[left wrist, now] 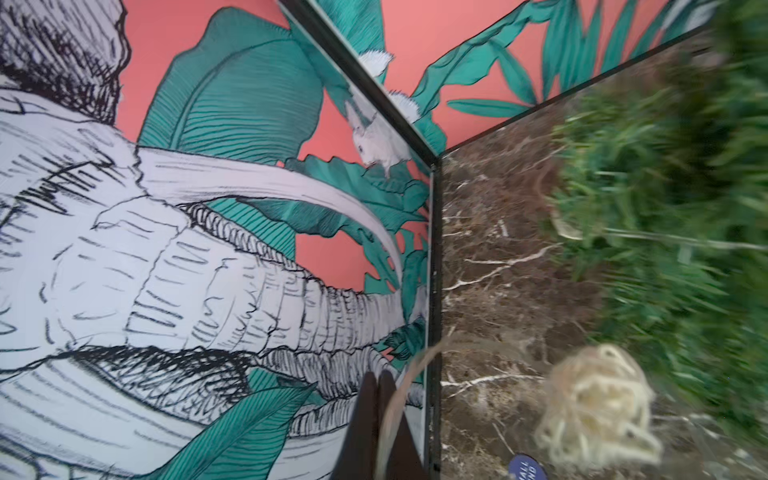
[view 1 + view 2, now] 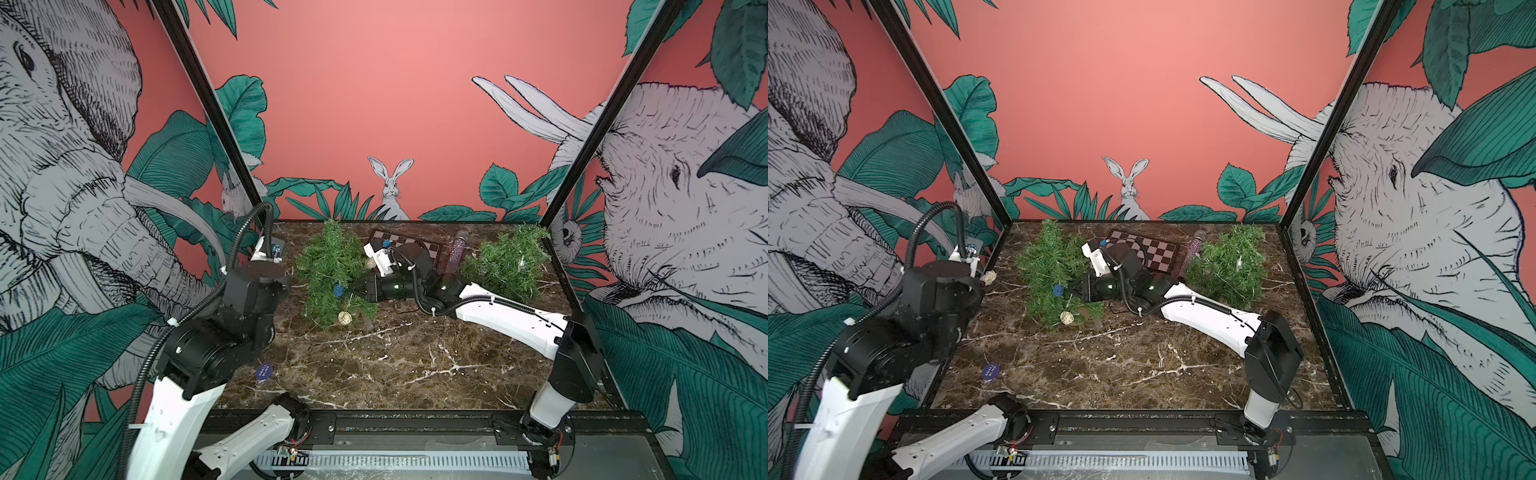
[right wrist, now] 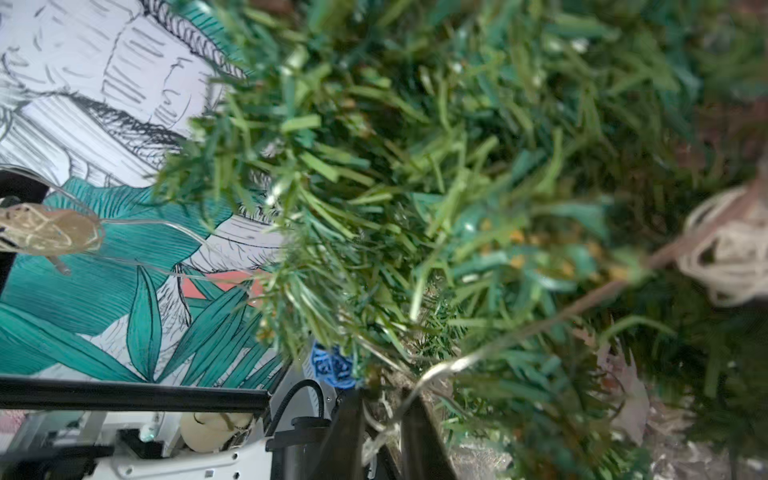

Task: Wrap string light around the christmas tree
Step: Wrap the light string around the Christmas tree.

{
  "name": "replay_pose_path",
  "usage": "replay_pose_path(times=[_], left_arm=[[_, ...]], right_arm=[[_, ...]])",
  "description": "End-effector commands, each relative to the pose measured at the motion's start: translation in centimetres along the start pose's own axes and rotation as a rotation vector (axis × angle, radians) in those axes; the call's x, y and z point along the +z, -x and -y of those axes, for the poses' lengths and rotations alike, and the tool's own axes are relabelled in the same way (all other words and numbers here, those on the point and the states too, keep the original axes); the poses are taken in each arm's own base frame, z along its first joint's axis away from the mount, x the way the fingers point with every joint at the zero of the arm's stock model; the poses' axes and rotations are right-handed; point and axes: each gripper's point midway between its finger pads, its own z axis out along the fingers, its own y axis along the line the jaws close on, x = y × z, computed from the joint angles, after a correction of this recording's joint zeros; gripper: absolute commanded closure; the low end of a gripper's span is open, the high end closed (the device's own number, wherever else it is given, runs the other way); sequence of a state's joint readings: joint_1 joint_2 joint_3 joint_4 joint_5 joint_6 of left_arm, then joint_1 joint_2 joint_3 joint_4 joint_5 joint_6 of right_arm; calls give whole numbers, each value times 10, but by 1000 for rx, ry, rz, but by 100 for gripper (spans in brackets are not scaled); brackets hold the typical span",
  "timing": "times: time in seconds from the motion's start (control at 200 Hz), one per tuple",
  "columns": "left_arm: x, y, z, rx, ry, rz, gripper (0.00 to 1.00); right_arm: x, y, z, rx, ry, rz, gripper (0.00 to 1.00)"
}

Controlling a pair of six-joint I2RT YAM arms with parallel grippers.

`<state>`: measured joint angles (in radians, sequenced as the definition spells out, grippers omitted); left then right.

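Observation:
The christmas tree [image 2: 330, 270] is a small green one at the back left of the marble table [image 2: 395, 365], also in the right wrist view [image 3: 415, 187]. The string light is a thin wire with woven balls: a blue ball [image 2: 338, 289] and a cream ball [image 2: 345, 318] on the tree's near side, and another cream ball [image 2: 988, 277] by the left arm. My right gripper [image 2: 354, 291] is pushed into the tree's right side, open, with the wire [image 3: 432, 370] running loosely between its fingers. My left gripper [image 1: 377, 386] is shut on the wire near the left wall, and a cream ball [image 1: 598, 403] hangs beside it.
A second green tree [image 2: 505, 259] stands at the back right. A chessboard [image 2: 428, 245] and a glittery tube [image 2: 457, 249] lie at the back, behind the right arm. A purple disc [image 2: 263, 371] lies near the left edge. Patterned walls close in the table's sides and back.

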<state>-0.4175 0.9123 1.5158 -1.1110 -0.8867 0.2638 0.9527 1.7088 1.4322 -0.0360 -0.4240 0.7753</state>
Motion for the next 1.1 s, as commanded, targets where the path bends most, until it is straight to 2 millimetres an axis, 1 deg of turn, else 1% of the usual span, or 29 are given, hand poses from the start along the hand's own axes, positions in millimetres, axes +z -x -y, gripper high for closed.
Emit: replay_pose_path(times=[0.0, 0.03, 0.09, 0.15, 0.19, 0.265, 0.375, 0.43, 0.485, 0.56, 0.64, 0.745, 0.805, 0.91, 1.04, 1.095], left_arm=[[22, 18, -22, -59, 56, 4, 100], [29, 20, -26, -86, 60, -6, 100], [36, 32, -34, -121, 84, 2, 100], [43, 44, -36, -166, 78, 14, 100], [49, 51, -33, -183, 58, 23, 100], [63, 61, -27, -204, 41, 14, 100], [87, 66, -36, -252, 59, -17, 100], [98, 70, -42, -284, 49, -23, 100], [109, 79, -40, -291, 16, -14, 100], [122, 97, -26, -276, -59, 14, 100], [143, 112, -10, -266, -113, 39, 100], [170, 123, 5, -218, -137, 50, 100], [183, 131, 13, -203, -153, 72, 100], [194, 152, 30, -229, -227, 166, 100], [202, 188, 52, -286, -325, 358, 100], [205, 200, 59, -324, -364, 415, 100]], right_arm=[[-6, 2, 3, -54, -36, 21, 70], [-9, 1, 6, -68, -52, 14, 69], [-16, 1, 16, -80, -85, 4, 66], [-25, 6, 25, -87, -113, 9, 65], [-30, 10, 32, -86, -129, 16, 64], [-41, 23, 42, -94, -159, 45, 63], [-55, 44, 51, -107, -196, 95, 61], [-58, 53, 56, -111, -209, 114, 61], [-58, 61, 62, -117, -224, 121, 61], [-56, 73, 66, -146, -246, 125, 60], [-51, 88, 68, -185, -271, 129, 60], [-52, 117, 65, -245, -306, 174, 59], [-53, 134, 68, -270, -330, 208, 59], [-50, 160, 73, -301, -350, 275, 58], [-32, 182, 77, -358, -340, 324, 55], [-23, 189, 83, -386, -356, 337, 54]])
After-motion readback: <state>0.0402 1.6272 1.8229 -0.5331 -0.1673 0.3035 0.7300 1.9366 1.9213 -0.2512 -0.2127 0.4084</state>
